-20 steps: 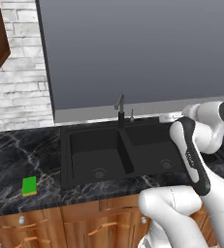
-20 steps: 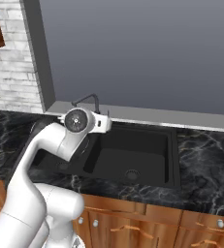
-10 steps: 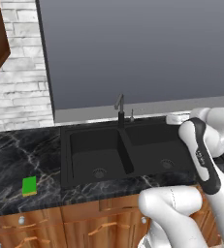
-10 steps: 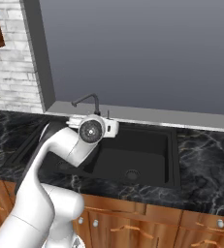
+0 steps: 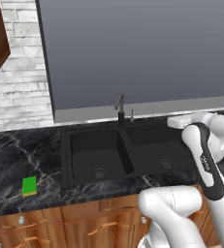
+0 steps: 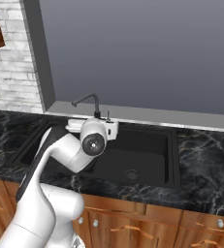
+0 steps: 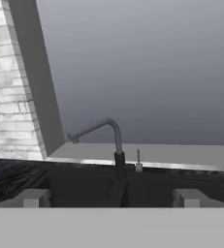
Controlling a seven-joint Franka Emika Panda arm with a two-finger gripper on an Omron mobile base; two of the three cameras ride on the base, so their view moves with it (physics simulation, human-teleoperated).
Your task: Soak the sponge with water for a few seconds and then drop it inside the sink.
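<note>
My fingers (image 7: 33,197) stand spread wide with nothing between them, and my gripper (image 7: 111,198) faces the faucet (image 7: 114,145) across the sink (image 5: 147,150). Over the last second my hand has swung rightward over the right basin and turned level toward the back wall. That tells me I am lining up on the faucet, probably to start it; no water runs yet. The sponge (image 5: 29,186) lies untouched on the counter (image 5: 16,160), well apart to the sink's left, so the soaking has not begun.
</note>
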